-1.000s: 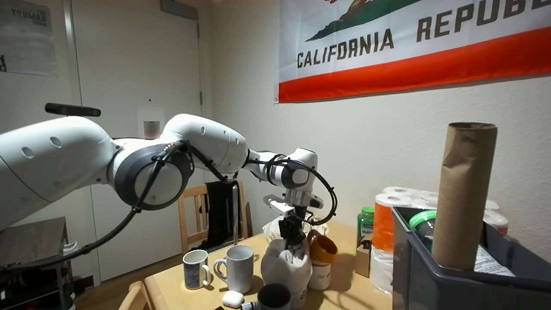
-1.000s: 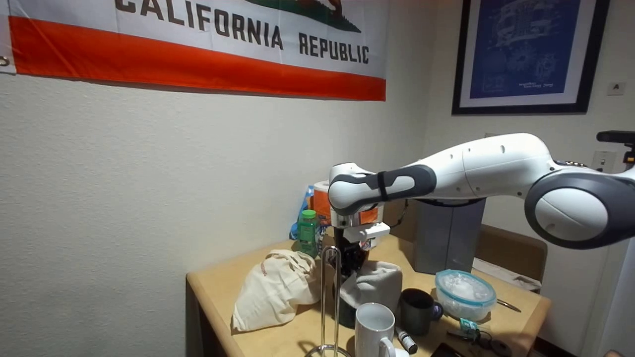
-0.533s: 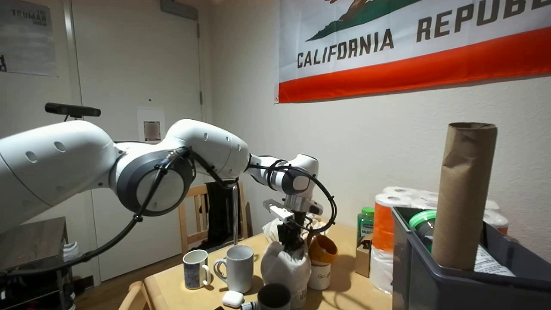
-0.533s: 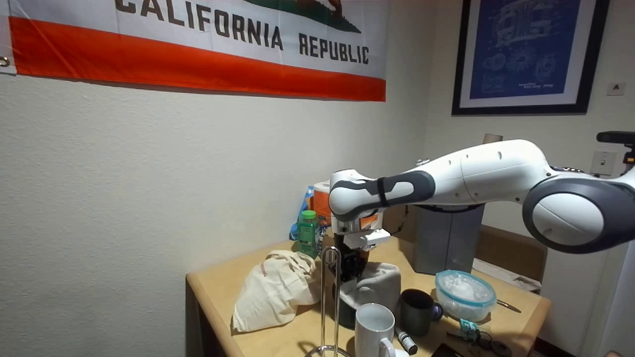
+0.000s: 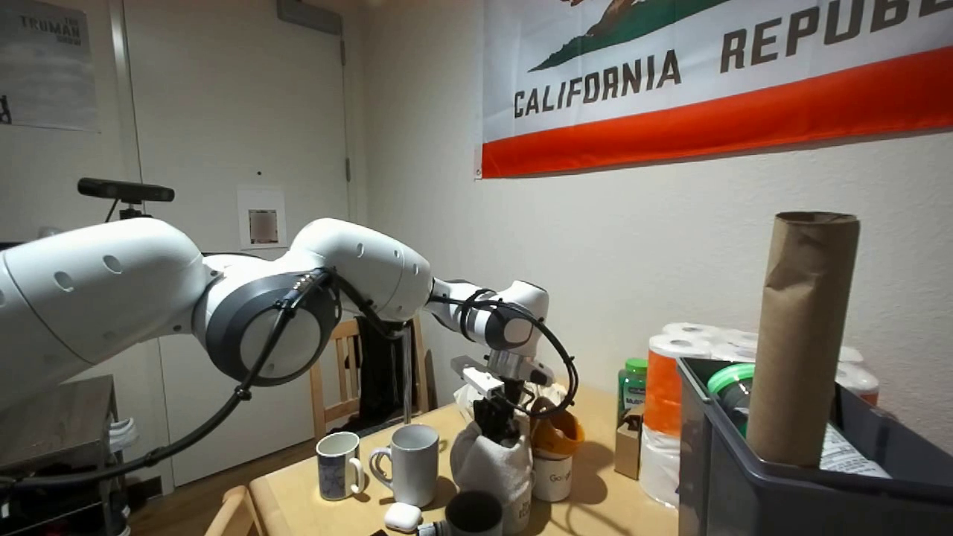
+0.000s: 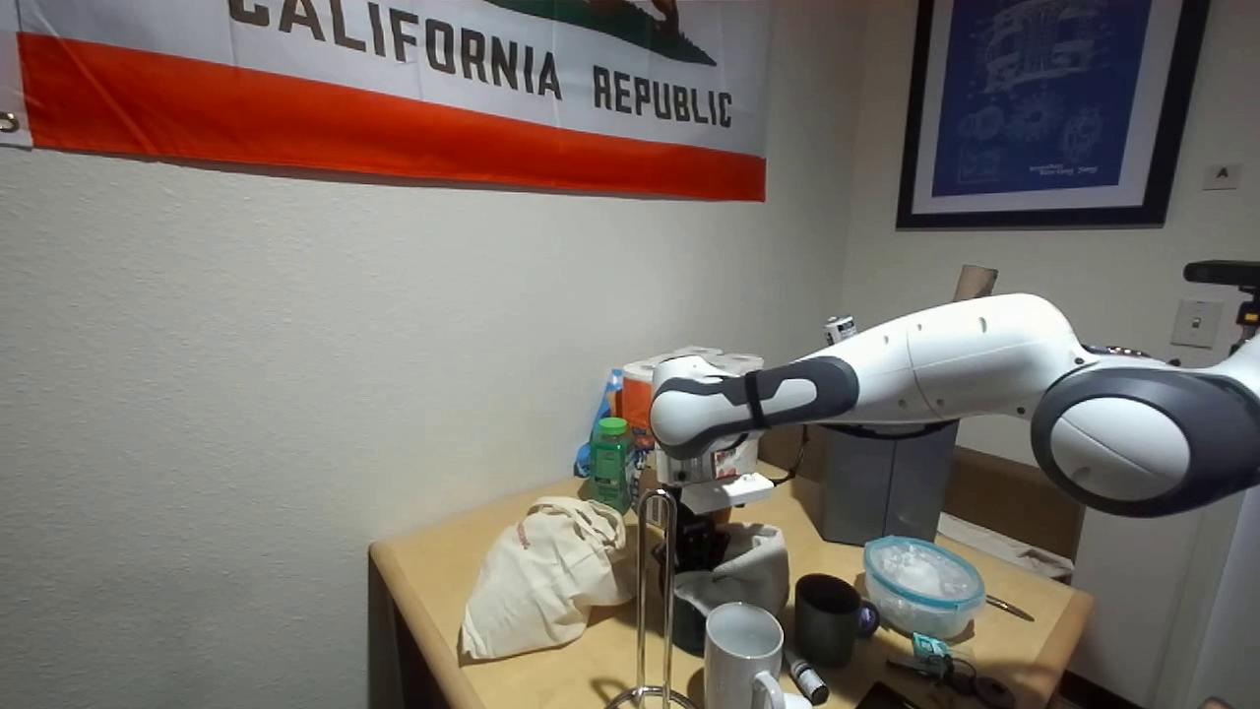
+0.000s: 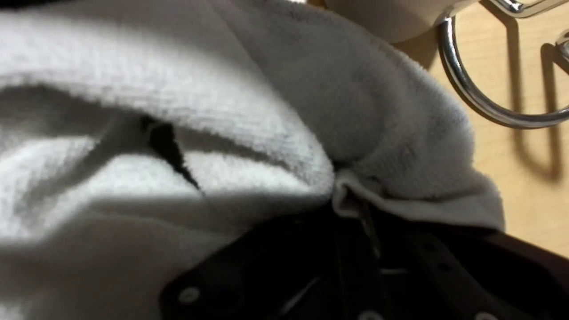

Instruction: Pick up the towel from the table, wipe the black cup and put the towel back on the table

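Wrist view shows tool (image 7: pixel 353 212) pinching towel (image 7: pixel 249 115)

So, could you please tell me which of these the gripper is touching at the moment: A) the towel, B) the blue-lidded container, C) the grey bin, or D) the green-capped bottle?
A, since the wrist view shows the towel with a fold caught at the tips of the gripper.
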Motion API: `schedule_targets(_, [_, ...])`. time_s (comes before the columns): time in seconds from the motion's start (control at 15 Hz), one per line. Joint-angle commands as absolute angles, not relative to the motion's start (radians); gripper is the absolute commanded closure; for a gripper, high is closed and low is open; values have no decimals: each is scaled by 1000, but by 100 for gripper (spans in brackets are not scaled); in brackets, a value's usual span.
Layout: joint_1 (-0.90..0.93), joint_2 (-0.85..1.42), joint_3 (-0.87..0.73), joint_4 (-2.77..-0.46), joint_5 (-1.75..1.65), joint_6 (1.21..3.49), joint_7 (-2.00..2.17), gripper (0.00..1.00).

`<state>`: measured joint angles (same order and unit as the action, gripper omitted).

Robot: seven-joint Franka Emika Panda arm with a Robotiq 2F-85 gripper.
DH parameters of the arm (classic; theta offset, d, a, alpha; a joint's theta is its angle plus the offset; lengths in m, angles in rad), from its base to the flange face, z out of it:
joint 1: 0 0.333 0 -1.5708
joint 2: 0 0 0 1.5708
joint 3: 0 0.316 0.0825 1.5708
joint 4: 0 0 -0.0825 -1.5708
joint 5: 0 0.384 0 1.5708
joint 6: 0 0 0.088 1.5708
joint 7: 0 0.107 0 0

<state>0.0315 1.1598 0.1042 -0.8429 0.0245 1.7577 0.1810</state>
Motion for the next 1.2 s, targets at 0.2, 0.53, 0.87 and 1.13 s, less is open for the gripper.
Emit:
schedule_targets(0.2, [43,1175,106,-833,24,1734,189,83])
schedule_targets(0.53, [59,1176,97,-831,5,1707,196,46])
schedule_targets(0.87, [76,1187,90,-819,-30,1664,205,38])
schedule_targets(1.13, [80,1196,92,-816,-34,1666,201,83])
